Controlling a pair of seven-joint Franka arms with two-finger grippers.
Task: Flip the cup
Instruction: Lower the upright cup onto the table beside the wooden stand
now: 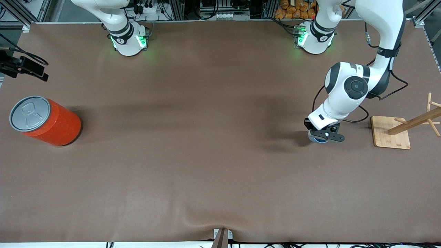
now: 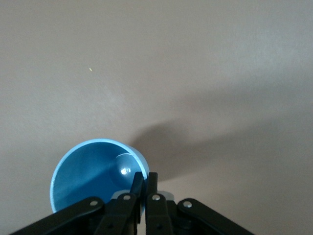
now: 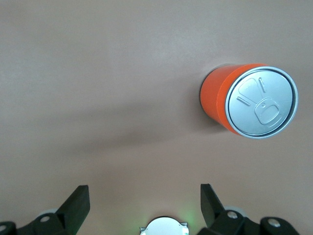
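Cup point(image 1: 316, 138) in left claw point(image 1: 325, 136), mid-table.

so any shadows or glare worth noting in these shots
Front view: soft shadow on the table beside the left gripper. Left wrist view: the cup throws a dark shadow, glint inside it. Right wrist view: the orange can lid is evenly lit.

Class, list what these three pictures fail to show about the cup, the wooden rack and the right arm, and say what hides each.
- Small light-blue plastic cup: front view, mostly covered by the left claw, shut on its rim.
- Cup's outer wall and base: left wrist view, only its inside shows.
- Wooden peg rack: front view, top cut off by the edge.
- Right claw: open; the front view's left edge cuts it off.
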